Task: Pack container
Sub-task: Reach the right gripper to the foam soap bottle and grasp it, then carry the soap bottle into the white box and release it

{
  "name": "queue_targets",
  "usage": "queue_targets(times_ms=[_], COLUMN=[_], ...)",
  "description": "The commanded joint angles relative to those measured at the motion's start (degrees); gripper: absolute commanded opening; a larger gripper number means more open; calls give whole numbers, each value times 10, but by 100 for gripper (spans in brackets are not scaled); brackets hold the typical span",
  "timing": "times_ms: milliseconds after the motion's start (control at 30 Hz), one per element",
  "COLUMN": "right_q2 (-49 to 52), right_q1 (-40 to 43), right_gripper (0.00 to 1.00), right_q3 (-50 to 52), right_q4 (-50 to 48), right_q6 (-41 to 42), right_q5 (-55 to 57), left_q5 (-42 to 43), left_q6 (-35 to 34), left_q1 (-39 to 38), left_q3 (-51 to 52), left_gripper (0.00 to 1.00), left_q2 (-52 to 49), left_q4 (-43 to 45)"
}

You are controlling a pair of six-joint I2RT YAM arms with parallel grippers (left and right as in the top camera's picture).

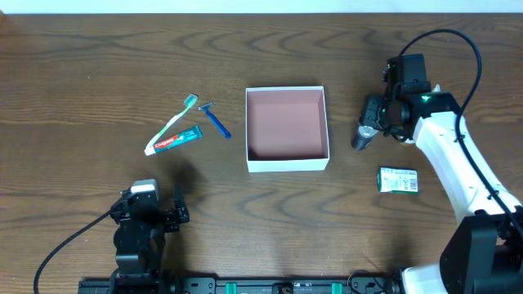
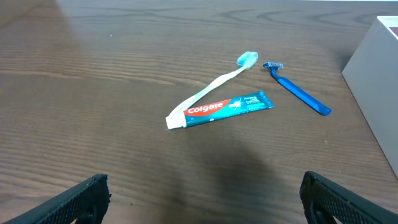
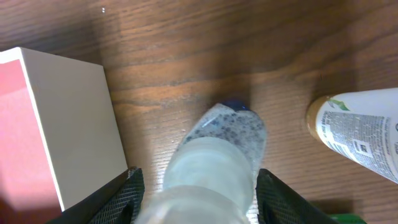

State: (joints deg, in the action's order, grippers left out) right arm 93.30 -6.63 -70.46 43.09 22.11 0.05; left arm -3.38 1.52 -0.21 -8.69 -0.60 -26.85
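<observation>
The container (image 1: 286, 161) is a square white-walled box with a pinkish inside at the table's middle; its wall also shows in the left wrist view (image 2: 372, 81) and the right wrist view (image 3: 68, 118). A toothbrush (image 1: 176, 121), a Colgate toothpaste tube (image 1: 176, 140) and a blue razor (image 1: 216, 121) lie to its left. My right gripper (image 3: 196, 180) is open and straddles a clear speckled bottle (image 3: 227, 140) just right of the container, with a gap at each finger. My left gripper (image 2: 202, 186) is open and empty at the front left.
A white labelled bottle (image 3: 357, 134) lies close to the right of the clear bottle. A small green packet (image 1: 398, 180) lies at the front right. My right arm (image 1: 458, 155) reaches in from the right front corner.
</observation>
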Motion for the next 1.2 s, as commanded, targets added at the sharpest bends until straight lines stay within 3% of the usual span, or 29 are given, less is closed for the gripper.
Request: queue_targets(times_ms=[0, 267, 600, 800, 1167], right_q2=[13, 17, 16, -4, -59], right_q1=[-6, -6, -6, -10, -93], right_gripper=[59, 56, 35, 34, 20], right_q3=[-12, -11, -11, -17, -128], right_q4=[-4, -5, -5, -4, 71], right_q6=[2, 1, 2, -10, -70], right_q5=[10, 22, 25, 25, 61], left_q5=[-2, -2, -2, -2, -2], left_q6=[-1, -1, -1, -1, -1], left_q1=[2, 2, 2, 2, 2], left_q3=[10, 10, 10, 10, 10], left_gripper=[98, 98, 98, 98, 98], left_q2=[3, 3, 3, 3, 3], left_q4=[0, 0, 0, 0, 0])
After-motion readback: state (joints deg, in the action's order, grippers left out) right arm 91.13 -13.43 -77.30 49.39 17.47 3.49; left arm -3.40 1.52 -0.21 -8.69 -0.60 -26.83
